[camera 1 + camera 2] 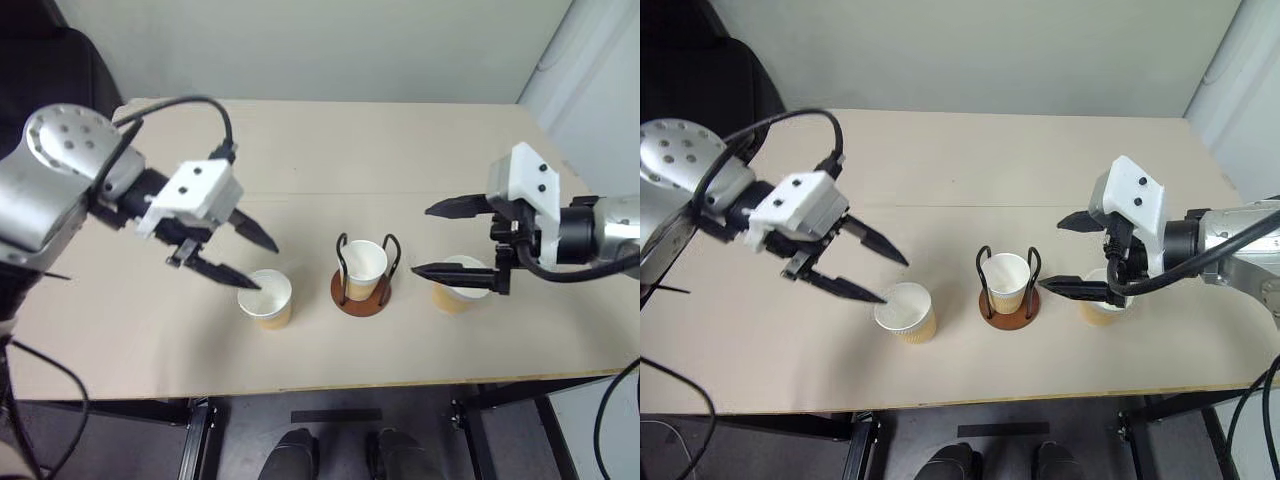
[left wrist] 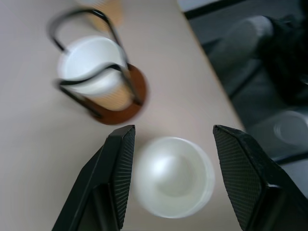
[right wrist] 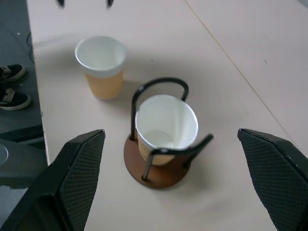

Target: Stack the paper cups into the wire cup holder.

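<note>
Three paper cups stand upright in a row near the table's front edge. One paper cup sits inside the wire cup holder, between its two black loops. A second cup stands left of the holder. My left gripper hovers open just above and to the left of it; in the left wrist view this cup lies between the two fingers, untouched. A third cup stands right of the holder, partly behind my right gripper's lower finger. The right gripper is wide open, pointing at the holder.
The cups and holder rest on a light wooden table, whose front edge runs close to them. A black chair stands beyond the table's back left corner. The far half of the tabletop is bare.
</note>
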